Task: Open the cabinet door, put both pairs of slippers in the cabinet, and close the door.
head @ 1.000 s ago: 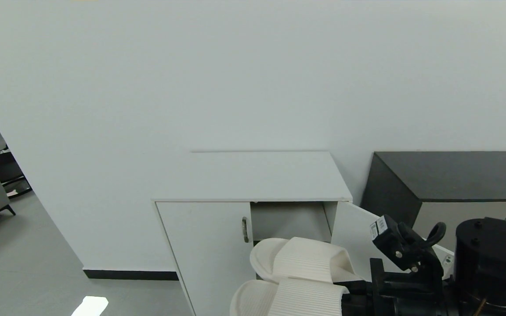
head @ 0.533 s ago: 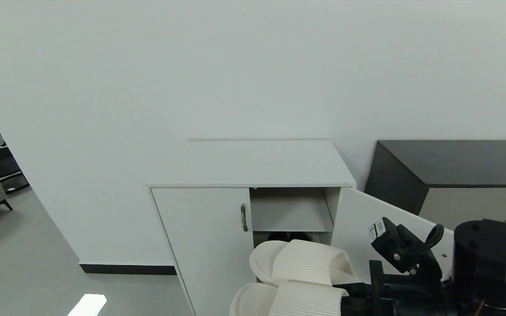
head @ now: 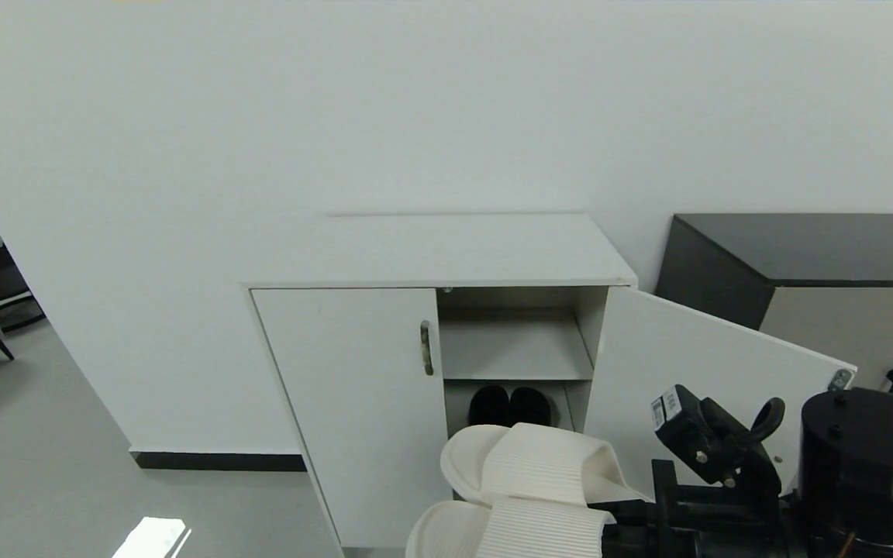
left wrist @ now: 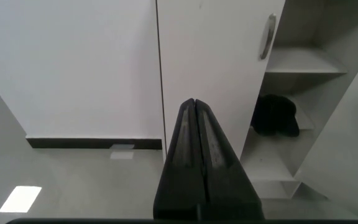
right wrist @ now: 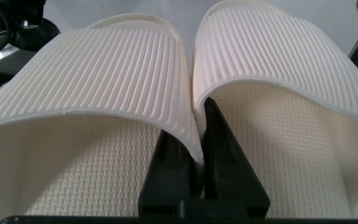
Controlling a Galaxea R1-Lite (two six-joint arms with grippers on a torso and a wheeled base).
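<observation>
Our right gripper (right wrist: 199,134) clamps the cream slippers (right wrist: 123,68) by their adjoining straps. Our left gripper (left wrist: 195,121), closed tight and empty, faces the open cabinet (head: 454,248).

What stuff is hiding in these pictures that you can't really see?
- Head view: the cabinet shelves below the black slippers are hidden behind the white slippers.
- Head view: anything behind the closed left door is hidden by it.
- Left wrist view: the black slippers look like one dark lump, too blurred to tell apart.
- Right wrist view: the white slippers block nearly all of the cabinet.
</observation>
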